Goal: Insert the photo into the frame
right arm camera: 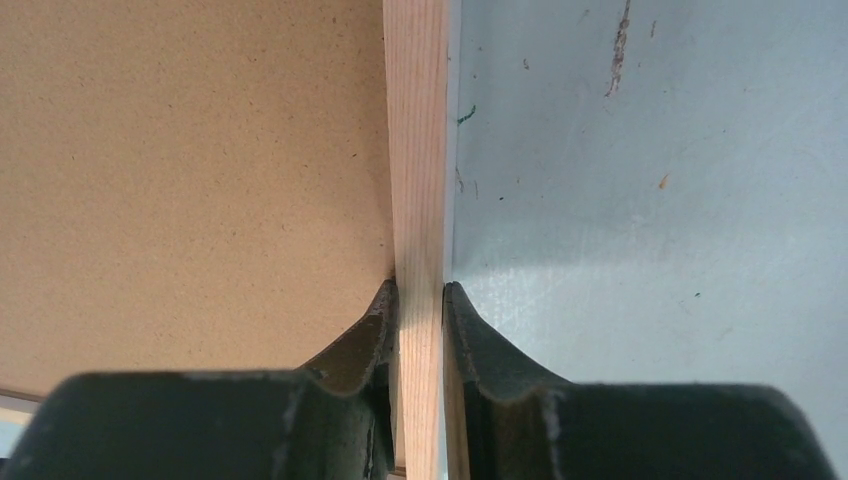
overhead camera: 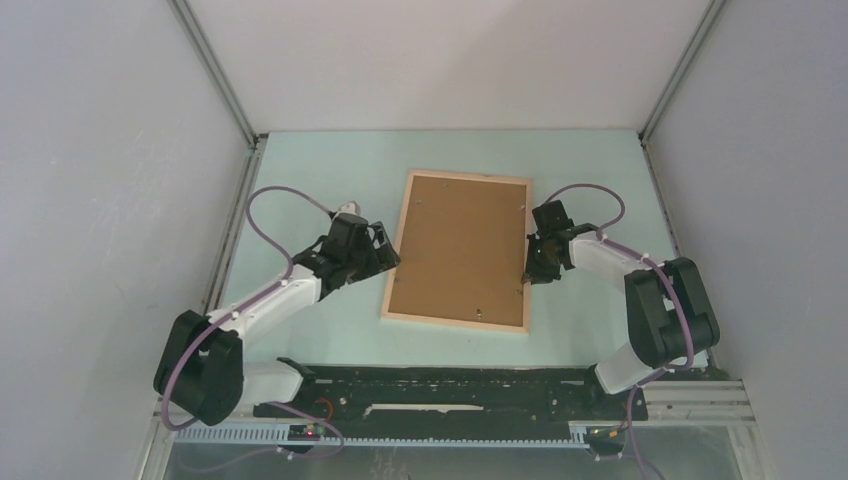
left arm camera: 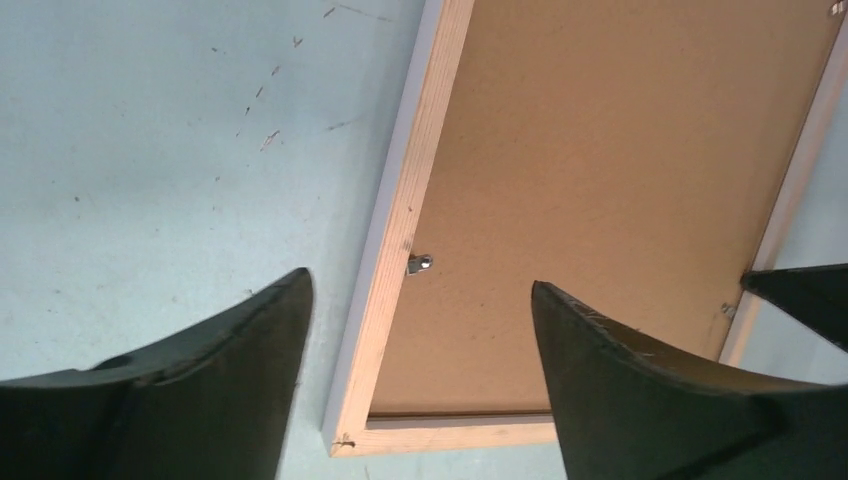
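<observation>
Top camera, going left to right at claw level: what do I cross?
Left claw, open → frame left rail → backing board → frame's right rail, with the right claw shut on it.

Lab robot cell, white panel walls (overhead camera: 440, 60)

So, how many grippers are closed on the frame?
1. The right gripper pinches the right rail of the frame; the left gripper hangs open astride its left rail, gripping nothing.
</observation>
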Motion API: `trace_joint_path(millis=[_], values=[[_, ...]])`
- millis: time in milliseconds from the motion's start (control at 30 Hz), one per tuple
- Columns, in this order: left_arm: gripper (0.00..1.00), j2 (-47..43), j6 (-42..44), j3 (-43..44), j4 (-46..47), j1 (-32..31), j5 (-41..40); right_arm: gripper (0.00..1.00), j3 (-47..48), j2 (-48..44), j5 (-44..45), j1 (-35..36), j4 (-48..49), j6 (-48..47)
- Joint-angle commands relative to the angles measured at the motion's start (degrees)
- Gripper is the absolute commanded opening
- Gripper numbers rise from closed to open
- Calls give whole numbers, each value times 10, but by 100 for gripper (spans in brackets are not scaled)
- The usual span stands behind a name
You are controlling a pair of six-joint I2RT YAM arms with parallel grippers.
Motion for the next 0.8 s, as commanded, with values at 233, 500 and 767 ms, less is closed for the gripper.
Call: trace_joint_path(millis=[233,500,767], values=[[100,110,89,164,26,6,-61,0,4,-27,-17,-9,-9,-50],[100,271,122,301,56,25,-49,45,4,-82,-37,-72,68,-3],[100,345,89,387,116,78,-26,61,175,60,-38,-122,125,116]])
